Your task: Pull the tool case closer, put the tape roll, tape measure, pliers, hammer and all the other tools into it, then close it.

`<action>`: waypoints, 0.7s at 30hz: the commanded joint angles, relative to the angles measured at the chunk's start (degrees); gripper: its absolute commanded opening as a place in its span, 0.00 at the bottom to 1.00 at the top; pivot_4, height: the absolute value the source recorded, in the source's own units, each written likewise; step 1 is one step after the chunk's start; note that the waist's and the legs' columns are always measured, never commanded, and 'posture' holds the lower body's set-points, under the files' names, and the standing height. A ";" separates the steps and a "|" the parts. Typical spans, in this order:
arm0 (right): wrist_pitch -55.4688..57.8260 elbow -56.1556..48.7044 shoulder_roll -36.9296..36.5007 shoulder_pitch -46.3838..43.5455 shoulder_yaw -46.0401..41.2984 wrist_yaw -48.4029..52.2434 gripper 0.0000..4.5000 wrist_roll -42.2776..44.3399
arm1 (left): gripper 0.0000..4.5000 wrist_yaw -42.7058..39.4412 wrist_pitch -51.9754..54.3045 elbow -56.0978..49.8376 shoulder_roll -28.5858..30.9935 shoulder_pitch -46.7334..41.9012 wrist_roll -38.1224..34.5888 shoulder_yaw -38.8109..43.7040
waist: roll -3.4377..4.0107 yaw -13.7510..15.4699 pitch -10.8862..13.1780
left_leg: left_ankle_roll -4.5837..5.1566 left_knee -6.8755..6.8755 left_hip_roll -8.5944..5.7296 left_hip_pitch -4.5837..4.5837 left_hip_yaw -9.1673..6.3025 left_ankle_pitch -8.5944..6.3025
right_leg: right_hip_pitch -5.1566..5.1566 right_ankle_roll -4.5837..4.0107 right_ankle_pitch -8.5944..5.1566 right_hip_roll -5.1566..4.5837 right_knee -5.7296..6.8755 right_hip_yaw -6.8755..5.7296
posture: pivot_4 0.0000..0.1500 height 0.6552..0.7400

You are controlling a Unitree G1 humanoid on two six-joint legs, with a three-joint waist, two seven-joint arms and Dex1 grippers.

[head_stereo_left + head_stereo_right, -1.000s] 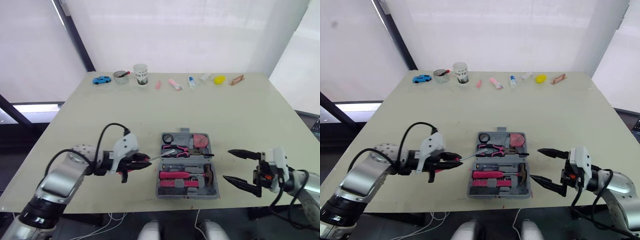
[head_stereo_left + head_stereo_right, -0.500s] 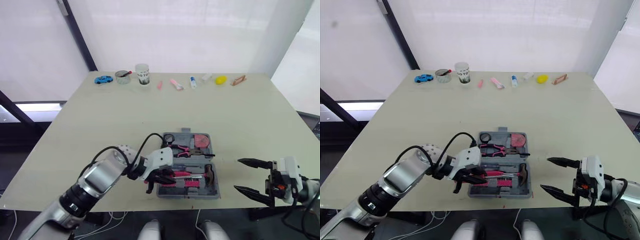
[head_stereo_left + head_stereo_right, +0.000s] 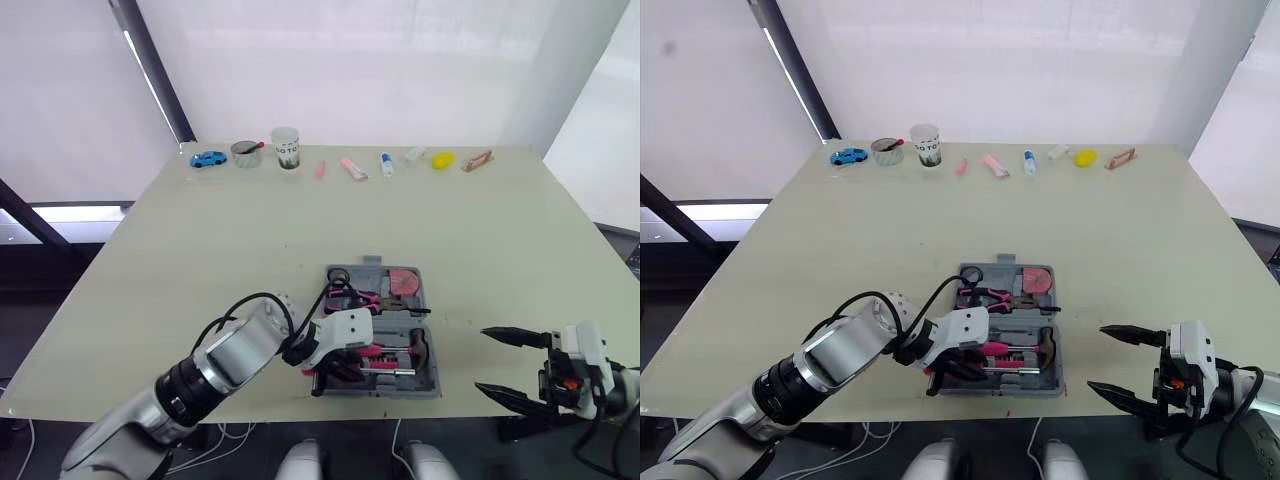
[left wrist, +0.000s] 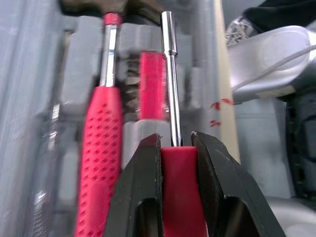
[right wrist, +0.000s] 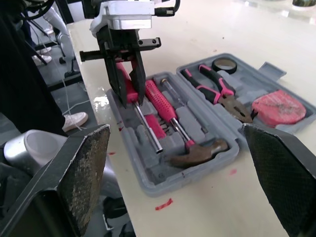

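Red plastic at the handle end of the screwdriver, pinched tight between the two fingers of the left gripper. Holds the tool low at the near row of the case, chrome shaft running along that row beside the hammer; cannot tell whether it touches the moulding. Judges the alignment deliberate: matches shaft to slot so that a straight release seats it. Finds the case open and flat on the table, close to the front edge, within reach of either arm. Records pliers, tape roll and tape measure in the far row, each in its own recess, and the hammer in the near one. Finds the right gripper empty, fingers spread wide, hovering right of the case and apart from it; judges it kept clear to give the left arm room, and handy for the closing. Rates packing as nearly done, closing outstanding. Flags one risk: a tilted shaft at release, riding on a slot ridge and fouling the closure.
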 commanded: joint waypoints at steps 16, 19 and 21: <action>-2.91 -0.03 -2.41 0.81 -1.22 2.83 1.00 -1.70 | 0.11 2.64 5.82 -1.66 -4.24 -3.12 0.61 -5.20 | 0.00 0.02 0.00 | 0.00 0.03 -0.01 0.01 -0.06 0.00 | 0.01 0.00 0.00 0.00 0.02 0.01 | 1.00 1.00; -2.76 -0.20 -2.39 0.77 -1.29 2.57 1.00 -1.60 | 0.11 2.74 6.15 -0.68 -4.83 -4.04 0.79 -6.02 | 0.00 0.03 0.00 | 0.00 0.02 -0.01 0.01 -0.07 0.00 | 0.01 0.00 0.00 0.00 0.02 0.01 | 1.00 1.00; -2.68 -0.37 -2.36 0.86 -1.33 2.36 1.00 -1.47 | 0.11 3.31 6.42 0.14 -5.40 -4.57 1.07 -6.40 | 0.00 0.04 0.00 | 0.00 0.03 -0.01 0.01 -0.06 0.00 | 0.01 0.00 0.00 0.00 0.02 0.01 | 1.00 1.00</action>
